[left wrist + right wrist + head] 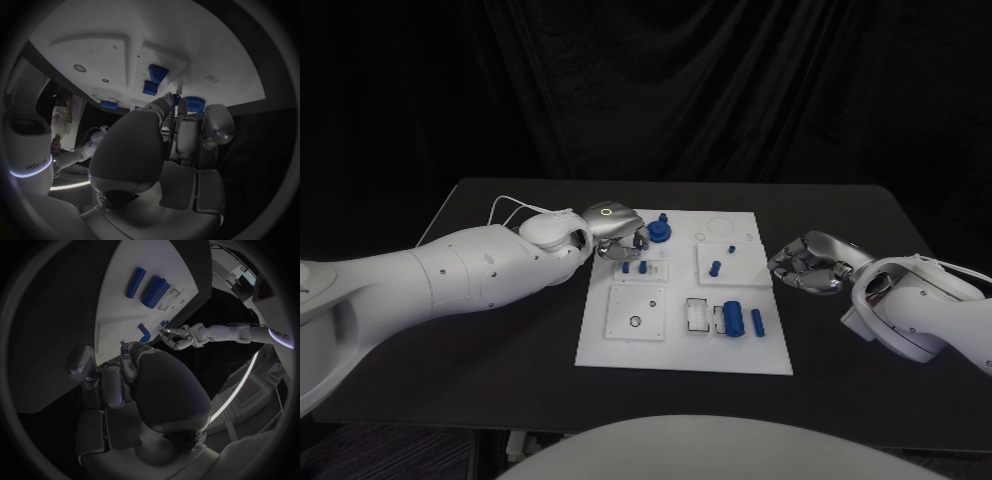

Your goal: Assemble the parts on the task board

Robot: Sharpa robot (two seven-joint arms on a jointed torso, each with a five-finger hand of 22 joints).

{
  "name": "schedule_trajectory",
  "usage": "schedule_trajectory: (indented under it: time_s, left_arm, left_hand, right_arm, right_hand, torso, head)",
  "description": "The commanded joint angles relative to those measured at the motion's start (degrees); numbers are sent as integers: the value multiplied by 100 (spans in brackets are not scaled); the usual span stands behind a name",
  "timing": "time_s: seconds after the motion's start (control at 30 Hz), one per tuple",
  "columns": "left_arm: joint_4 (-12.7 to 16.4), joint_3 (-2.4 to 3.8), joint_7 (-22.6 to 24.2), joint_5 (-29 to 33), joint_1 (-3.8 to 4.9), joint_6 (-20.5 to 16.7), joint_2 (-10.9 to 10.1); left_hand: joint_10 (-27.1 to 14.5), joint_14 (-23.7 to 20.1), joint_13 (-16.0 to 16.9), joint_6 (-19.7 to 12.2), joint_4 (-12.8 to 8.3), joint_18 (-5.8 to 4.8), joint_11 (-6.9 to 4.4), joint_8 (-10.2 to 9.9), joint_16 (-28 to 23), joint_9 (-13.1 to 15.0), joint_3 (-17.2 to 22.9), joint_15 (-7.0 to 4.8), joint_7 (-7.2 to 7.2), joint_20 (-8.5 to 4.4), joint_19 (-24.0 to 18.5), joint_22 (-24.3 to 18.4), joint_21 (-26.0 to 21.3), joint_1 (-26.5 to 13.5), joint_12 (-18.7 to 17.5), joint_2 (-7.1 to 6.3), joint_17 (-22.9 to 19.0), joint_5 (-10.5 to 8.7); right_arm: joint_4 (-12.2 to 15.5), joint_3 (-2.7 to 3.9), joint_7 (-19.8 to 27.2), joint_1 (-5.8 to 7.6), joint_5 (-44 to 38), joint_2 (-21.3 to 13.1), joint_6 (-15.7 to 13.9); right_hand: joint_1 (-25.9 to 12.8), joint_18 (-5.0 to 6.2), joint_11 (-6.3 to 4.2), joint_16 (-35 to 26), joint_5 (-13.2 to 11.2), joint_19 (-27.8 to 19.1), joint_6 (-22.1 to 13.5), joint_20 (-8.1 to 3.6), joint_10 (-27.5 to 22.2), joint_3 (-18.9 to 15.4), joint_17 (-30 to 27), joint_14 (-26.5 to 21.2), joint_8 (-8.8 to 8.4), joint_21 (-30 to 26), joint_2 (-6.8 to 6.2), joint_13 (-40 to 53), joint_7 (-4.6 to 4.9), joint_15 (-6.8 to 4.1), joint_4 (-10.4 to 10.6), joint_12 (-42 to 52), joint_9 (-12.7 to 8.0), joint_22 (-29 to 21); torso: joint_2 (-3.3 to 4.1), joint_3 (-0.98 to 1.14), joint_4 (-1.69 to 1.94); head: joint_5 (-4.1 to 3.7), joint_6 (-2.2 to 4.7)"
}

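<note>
The flat white rectangular task board (684,340) is lying mid-table, carrying small blue plastic parts: a round blue disc with a peg (659,231) at its far left corner, a thick blue cylinder (734,319) and a thin blue rod (757,321) lying near its right side. The left hand (620,238) is reaching over the far left corner, fingers curled beside the disc; the left wrist view is showing fingertips (167,102) on a small blue part beside it, though I cannot tell whether they grip. The right hand (808,262) is hovering just off the board's right edge, fingers loosely curled, holding nothing.

Apart from a partly legible logo by the lit ring, no text, label or number can be read anywhere in these views.
</note>
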Motion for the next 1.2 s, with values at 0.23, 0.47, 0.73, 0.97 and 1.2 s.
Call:
schedule_trajectory:
  time_s: [0.23, 0.47, 0.73, 0.97, 1.2]
  left_arm:
    - [-194, 6, 20, 9, 3, 112, 165]
    - [-252, 6, 22, 9, 0, 113, 206]
    - [-258, 6, 1, 9, -4, 145, 184]
    - [-244, 5, -15, 9, -5, 162, 135]
    - [-228, 5, -25, 9, -6, 154, 94]
  left_hand:
    - [-25, -32, -20, -33, 57, -49, -34, -21, -28, -8, -4, 9, -18, 15, -8, 751, -35, -5, -51, 74, -27, -117]
    - [-27, -44, -23, -34, 57, -46, -37, -22, -42, -9, -4, 7, -23, 15, -14, 748, -49, 1, -58, 76, -55, -136]
    - [-29, -58, -29, -26, 72, -42, -38, -20, -56, -7, -22, 6, -26, 16, -25, 742, -75, -11, -70, 72, -79, -169]
    - [-32, -74, -39, -20, 98, -42, -40, -18, -73, -6, -49, 5, -32, 17, -28, 741, -83, -35, -89, 62, -110, -200]
    - [-34, -78, -43, -18, 110, -43, -39, -18, -76, -5, -60, 4, -33, 18, -28, 742, -83, -46, -96, 59, -115, -207]
  right_arm:
    - [16, 3, -60, -7, -11, -10, 36]
    - [14, 3, -59, -7, -11, -3, 36]
    - [8, 3, -57, -7, -11, -2, 39]
    - [1, 3, -57, -7, -11, 4, 46]
    - [-8, 3, -53, -8, -11, 16, 52]
  right_hand:
    - [-40, 95, 21, -19, 22, -45, 32, 3, -32, 24, 370, -13, 10, -28, 7, -8, 20, 3, 8, -12, -9, 729]
    - [-40, 95, 21, -19, 22, -45, 32, 3, -32, 24, 370, -13, 10, -28, 7, -8, 20, 3, 8, -12, -9, 729]
    - [-41, 96, 21, -20, 20, -47, 35, 3, -33, 30, 369, -14, 12, -34, 5, -8, 19, 3, 1, -12, -9, 728]
    - [-41, 96, 21, -20, 20, -47, 35, 3, -33, 30, 369, -14, 12, -34, 5, -8, 19, 3, 1, -12, -9, 728]
    - [-41, 96, 21, -20, 20, -47, 35, 3, -33, 30, 369, -14, 12, -34, 5, -8, 19, 3, 1, -12, -9, 728]
  torso:
    - [10, -6, -3]
    - [18, -16, -13]
    - [2, -9, -2]
    - [-4, -9, 4]
    - [-1, -16, 4]
  head:
    - [-31, -1]
    - [-11, -1]
    - [-35, -1]
    - [-34, -1]
    - [-22, -1]
